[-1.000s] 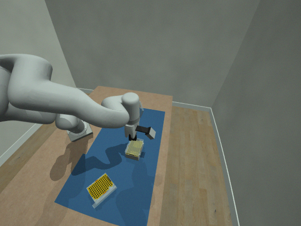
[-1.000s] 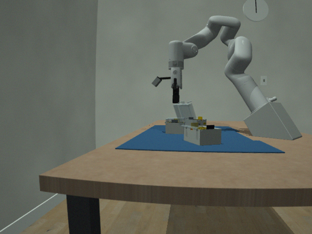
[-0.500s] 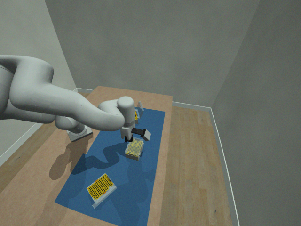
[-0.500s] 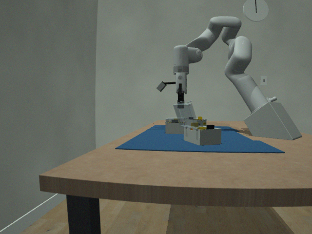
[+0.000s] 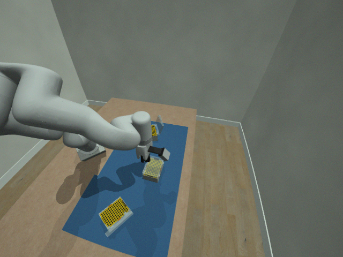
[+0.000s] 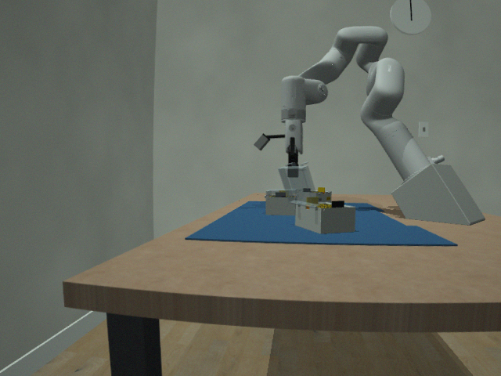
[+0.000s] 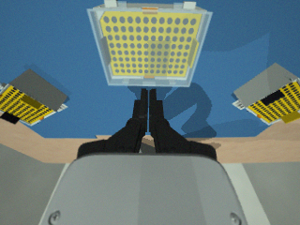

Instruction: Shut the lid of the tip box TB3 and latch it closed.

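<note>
Gripper (image 7: 148, 96) fingers pressed together with nothing between them, pointing straight down; wrist view puts the tips at the near edge of the clear lid (image 7: 149, 47) of the middle tip box (image 5: 153, 169). Yellow insert grid shows through that lid in the wrist view. Exterior view adds what the wrist view cannot: the tilted lid (image 6: 296, 176) in line with the black fingertips is another box's, standing open, while the middle box's lid is already down. Whether this box is TB3 cannot be read; no sticker is legible in any view.

Top view shows three boxes spread along the blue mat (image 5: 94, 204): the middle one at frame centre, a near box (image 5: 114, 213) at lower left with its lid standing open, and a far box (image 5: 154, 129) mostly hidden behind the arm (image 5: 83, 124).

Wrist view shows both side boxes at its left and right edges, turned at angles.

Arm base (image 6: 441, 198) sits on the wooden bench (image 6: 282, 275), just beside the mat.
</note>
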Robot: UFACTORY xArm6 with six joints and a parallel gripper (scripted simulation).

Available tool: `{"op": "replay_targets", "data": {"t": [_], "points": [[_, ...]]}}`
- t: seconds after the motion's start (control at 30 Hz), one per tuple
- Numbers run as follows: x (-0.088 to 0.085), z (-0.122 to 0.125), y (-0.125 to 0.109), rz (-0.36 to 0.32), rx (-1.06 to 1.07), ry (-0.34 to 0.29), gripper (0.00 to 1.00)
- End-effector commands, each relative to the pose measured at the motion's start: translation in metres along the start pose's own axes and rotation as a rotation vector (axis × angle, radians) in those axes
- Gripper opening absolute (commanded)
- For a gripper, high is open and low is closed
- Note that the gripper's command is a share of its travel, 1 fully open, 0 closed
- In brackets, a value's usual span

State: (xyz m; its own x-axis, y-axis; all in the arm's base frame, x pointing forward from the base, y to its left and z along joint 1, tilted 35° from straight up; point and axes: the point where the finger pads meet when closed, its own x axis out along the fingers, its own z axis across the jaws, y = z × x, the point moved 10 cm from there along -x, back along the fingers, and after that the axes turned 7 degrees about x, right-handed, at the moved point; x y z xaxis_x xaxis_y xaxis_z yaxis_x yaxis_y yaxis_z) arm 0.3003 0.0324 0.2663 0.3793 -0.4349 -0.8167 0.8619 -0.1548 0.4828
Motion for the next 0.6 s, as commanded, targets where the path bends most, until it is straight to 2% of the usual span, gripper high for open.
{"op": "replay_targets", "data": {"t": [0.0, 0.57], "points": [[0.001, 0.000, 0.001, 0.002, 0.001, 0.001, 0.00], [0.026, 0.000, 0.001, 0.002, 0.001, 0.001, 0.00]]}}
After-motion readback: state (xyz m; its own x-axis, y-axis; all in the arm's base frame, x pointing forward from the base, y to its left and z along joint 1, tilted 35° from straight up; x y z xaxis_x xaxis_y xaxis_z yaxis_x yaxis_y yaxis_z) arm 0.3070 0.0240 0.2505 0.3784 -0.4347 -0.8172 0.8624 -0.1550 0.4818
